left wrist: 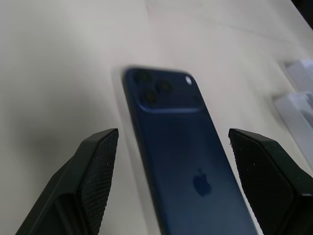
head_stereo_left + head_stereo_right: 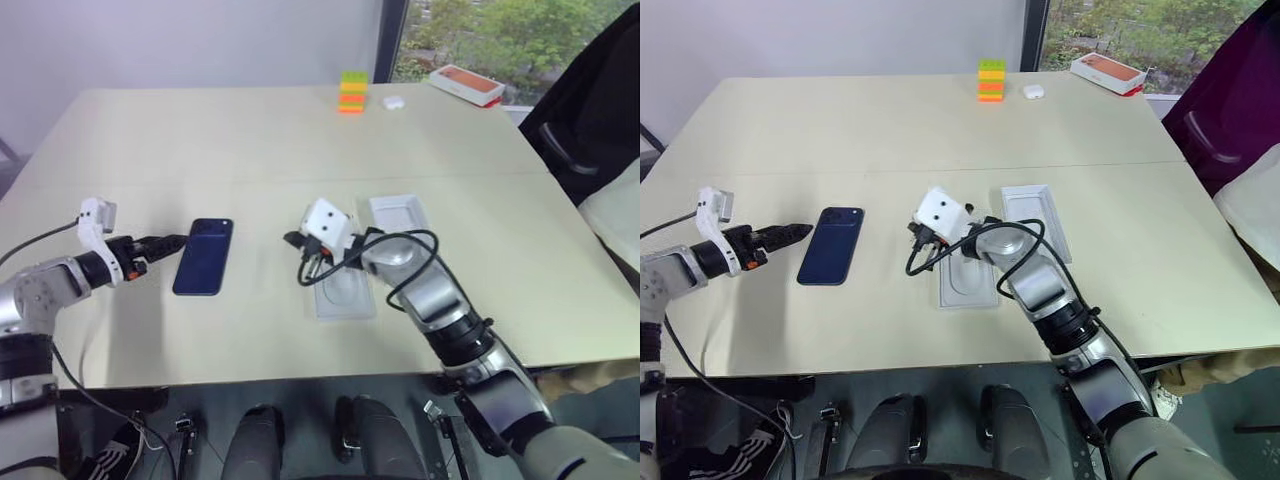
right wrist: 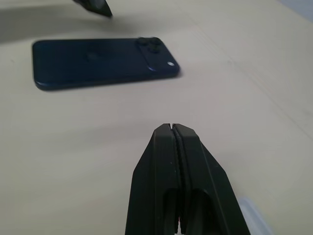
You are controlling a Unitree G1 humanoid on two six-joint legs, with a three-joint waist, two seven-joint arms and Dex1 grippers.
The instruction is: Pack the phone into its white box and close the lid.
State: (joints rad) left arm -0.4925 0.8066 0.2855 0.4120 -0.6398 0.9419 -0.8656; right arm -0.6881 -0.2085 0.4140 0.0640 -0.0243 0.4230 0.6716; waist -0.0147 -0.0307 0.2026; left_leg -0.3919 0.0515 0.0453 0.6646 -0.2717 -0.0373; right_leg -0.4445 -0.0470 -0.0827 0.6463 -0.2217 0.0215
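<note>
The dark navy phone (image 2: 203, 256) lies back up on the table, left of centre, with its camera cluster at the far end. My left gripper (image 2: 174, 242) is open at the phone's left edge, low over the table. In the left wrist view its fingers (image 1: 98, 161) flank the phone (image 1: 181, 161) without touching it. My right gripper (image 3: 172, 126) is shut and empty, pointing at the phone from the right, a hand's width away. A shallow white tray (image 2: 397, 212) lies open side up right of centre; I cannot tell whether it is the box or the lid.
A white insert with an oval recess (image 2: 345, 292) lies under my right forearm, beside the tray. At the table's far edge stand a stack of coloured blocks (image 2: 352, 92), a small white case (image 2: 392, 101) and an orange-topped box (image 2: 466, 84). A dark chair (image 2: 590, 110) stands at the right.
</note>
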